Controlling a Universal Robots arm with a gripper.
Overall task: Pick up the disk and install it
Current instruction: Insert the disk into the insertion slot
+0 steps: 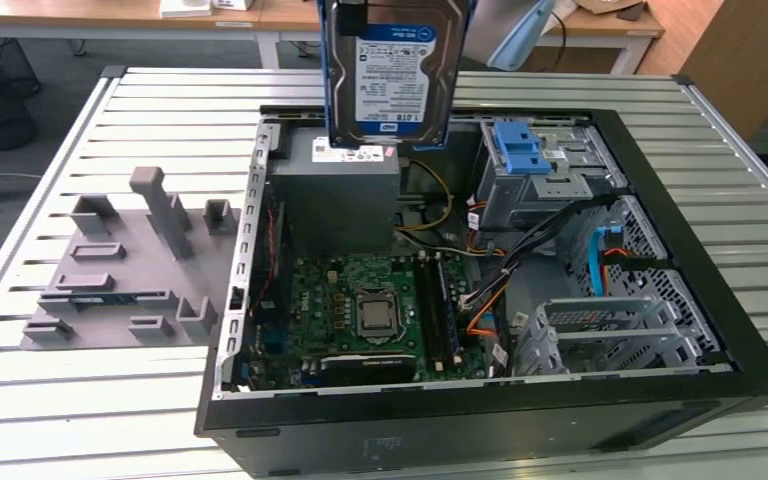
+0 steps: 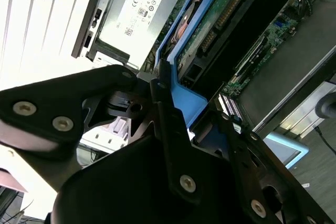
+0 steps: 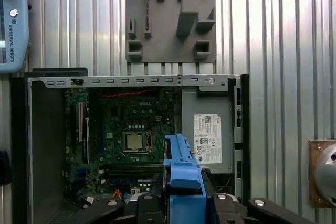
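The disk [image 1: 395,75], a silver hard drive with a blue-and-white label and a blue rail frame, hangs upright in the air over the back of the open computer case [image 1: 704,340] in the exterior view. It sits just above the grey power-supply box [image 1: 337,195]. My gripper [image 2: 173,103] is shut on the disk, its black fingers [image 2: 168,129] clamping the blue rail [image 2: 191,95]. In the first wrist view the blue rail [image 3: 184,177] stands between the black gripper parts, over the motherboard [image 3: 134,140] and beside the power supply [image 3: 207,137].
Inside the case, a drive bay with a blue latch [image 1: 524,150] lies toward the exterior view's right, with cables and metal cages below it. A grey fixture block [image 1: 124,270] rests on the slatted table [image 1: 157,110] at the left. A teach pendant [image 3: 11,22] lies beside the case.
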